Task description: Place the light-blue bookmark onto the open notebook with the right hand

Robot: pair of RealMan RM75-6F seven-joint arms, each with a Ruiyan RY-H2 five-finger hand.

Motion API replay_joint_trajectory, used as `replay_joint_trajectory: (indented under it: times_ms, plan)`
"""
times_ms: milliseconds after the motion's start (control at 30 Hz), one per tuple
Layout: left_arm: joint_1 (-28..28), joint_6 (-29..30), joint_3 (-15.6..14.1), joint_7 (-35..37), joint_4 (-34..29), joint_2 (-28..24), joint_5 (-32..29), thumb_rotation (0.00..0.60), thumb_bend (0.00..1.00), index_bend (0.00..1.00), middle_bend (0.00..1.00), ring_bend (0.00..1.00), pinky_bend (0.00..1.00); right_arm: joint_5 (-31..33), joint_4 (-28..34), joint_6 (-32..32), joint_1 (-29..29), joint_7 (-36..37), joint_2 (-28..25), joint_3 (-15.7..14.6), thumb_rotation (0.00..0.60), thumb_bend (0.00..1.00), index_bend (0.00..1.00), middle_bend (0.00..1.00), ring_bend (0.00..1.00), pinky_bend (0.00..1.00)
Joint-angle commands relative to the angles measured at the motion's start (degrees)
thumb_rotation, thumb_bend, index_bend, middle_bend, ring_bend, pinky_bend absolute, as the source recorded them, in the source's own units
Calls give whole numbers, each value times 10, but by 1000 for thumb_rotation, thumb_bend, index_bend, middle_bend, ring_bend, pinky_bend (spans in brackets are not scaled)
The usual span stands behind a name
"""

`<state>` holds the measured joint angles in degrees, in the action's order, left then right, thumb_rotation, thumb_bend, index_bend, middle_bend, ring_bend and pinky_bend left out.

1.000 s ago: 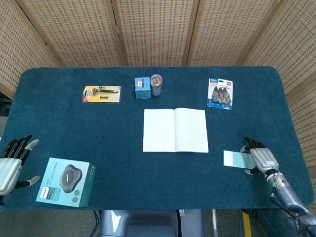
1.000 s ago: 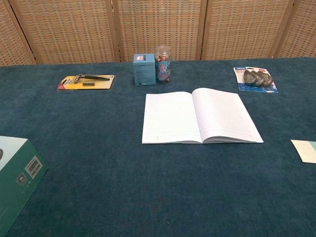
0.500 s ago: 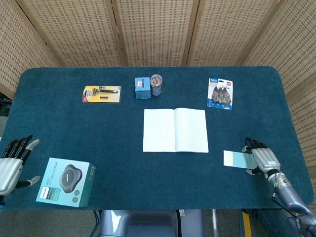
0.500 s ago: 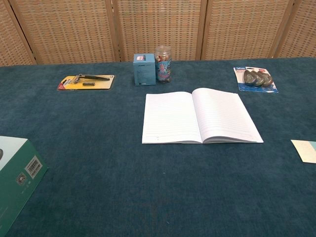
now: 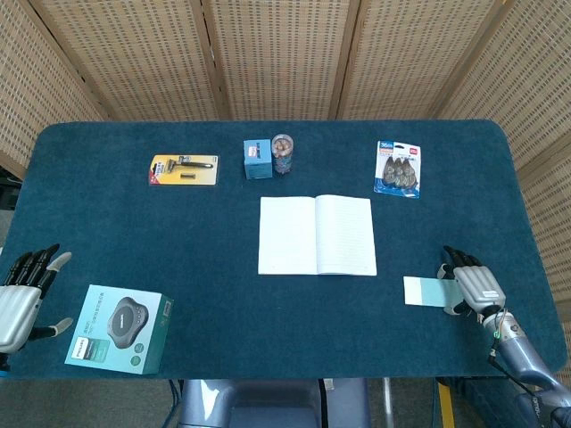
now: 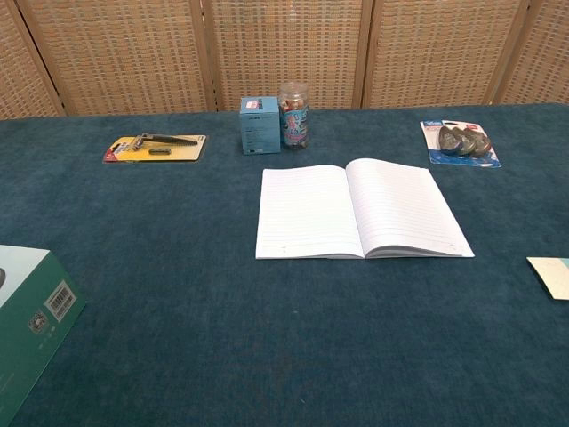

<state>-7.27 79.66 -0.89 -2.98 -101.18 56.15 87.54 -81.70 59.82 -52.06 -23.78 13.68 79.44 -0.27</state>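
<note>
The light-blue bookmark (image 5: 426, 291) lies flat on the blue cloth, to the right of and nearer than the open notebook (image 5: 317, 235). My right hand (image 5: 471, 283) covers the bookmark's right end, fingers on top and thumb at its near edge, gripping it. The chest view catches only the bookmark's left corner (image 6: 552, 276) at the right border, and the notebook (image 6: 360, 210) in the middle; neither hand shows there. My left hand (image 5: 21, 296) hangs by the table's left front corner, fingers spread, holding nothing.
A green boxed speaker (image 5: 119, 329) sits at the front left. Along the far side are a razor pack (image 5: 183, 169), a small blue box (image 5: 258, 159), a jar (image 5: 282, 153) and a pack of correction tapes (image 5: 398, 168). The table edge runs close behind my right hand.
My right hand has drawn slightly back toward the table's right front edge. The bookmark has slid a little the same way with it. The left hand is still.
</note>
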Motion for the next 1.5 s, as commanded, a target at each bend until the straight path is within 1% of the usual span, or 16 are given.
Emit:
replay_joint_trajectory:
  times_ms: [33,267,400,500,633,767,900,933,1100,1200,1267,1500]
  plan:
    - [0,0,0,1,0,0,-1,600,0,0,0,0,0,-2,2,-5,1,0,-2,0,600,120,633,0,0,100]
    - [-1,-2,0,1,0,0,-1,600,0,0,0,0,0,-14,16,-50,8,-9,-15,8,600,131,634,0,0,100]
    - [-4,-7,3,1,0,0,-6,600,0,0,0,0,0,-24,34,-81,6,-44,-35,17,600,132,635,0,0,100]
    - [-6,-11,5,1,0,0,-12,600,0,0,0,0,0,-33,63,-93,-6,-80,-61,27,600,142,635,0,0,100]
    - [-10,-17,9,1,2,1,-22,600,0,0,0,0,0,-44,112,-87,-37,-125,-102,46,600,142,635,0,0,100]
    - [-18,-31,16,-1,2,1,-40,600,0,0,0,0,0,-49,169,-57,-80,-143,-143,69,600,147,635,0,0,101]
    - [-26,-50,24,4,0,-2,-63,600,0,0,0,0,0,-54,200,-29,-123,-166,-163,91,600,156,635,0,0,101]
    - [-29,-54,28,4,0,-2,-72,600,0,0,0,0,0,-59,206,-18,-140,-175,-166,98,600,156,635,0,0,101]
    - [-36,-68,35,-1,0,-1,-96,600,0,0,0,0,0,-73,208,29,-201,-189,-163,115,600,193,635,0,0,101]
    - [-42,-81,40,-4,2,1,-116,600,0,0,0,0,0,-70,190,69,-242,-205,-144,124,600,208,635,0,0,100]
    - [-46,-92,47,-5,9,2,-141,600,0,0,0,0,0,-72,164,115,-289,-229,-110,128,600,208,635,0,0,100]
    - [-52,-105,53,-4,13,2,-168,600,0,0,0,0,0,-78,126,158,-344,-277,-54,116,600,208,635,0,0,100]
